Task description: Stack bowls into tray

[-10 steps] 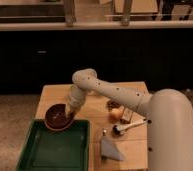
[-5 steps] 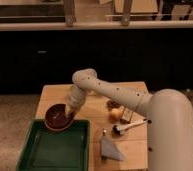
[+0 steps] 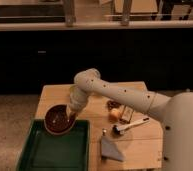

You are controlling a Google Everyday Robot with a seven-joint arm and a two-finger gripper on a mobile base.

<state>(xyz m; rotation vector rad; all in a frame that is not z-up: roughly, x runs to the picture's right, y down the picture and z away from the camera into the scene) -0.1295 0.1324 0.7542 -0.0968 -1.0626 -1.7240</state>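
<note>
The white arm reaches from the robot's body at the right across the wooden counter [image 3: 140, 145] and bends down at its elbow toward the left. The gripper [image 3: 71, 116] sits at the right-hand rim of a dark maroon-brown bowl [image 3: 57, 120], with its fingers clenched on that rim. The bowl is slightly tilted and sits over the far edge of the tray [image 3: 40, 155], partly above the tray's rim and partly above the counter behind it. Whether the bowl's underside touches the rim cannot be told from this view.

The tray is dark green and rectangular with a raised rim, and it lies at the near left corner of the counter. Only 1 bowl can be made out here.

To the right of the gripper, near the middle of the counter, lies a small cluster: a dark reddish-brown item [image 3: 113, 104], a round yellow-orange item [image 3: 114, 114] just in front of it, and a pale packet [image 3: 126, 115] beside that. A long utensil with a dark rounded head [image 3: 130, 125] lies at a slant nearer the front. A grey wedge-shaped piece [image 3: 111, 148] lies just right of the tray.
</note>
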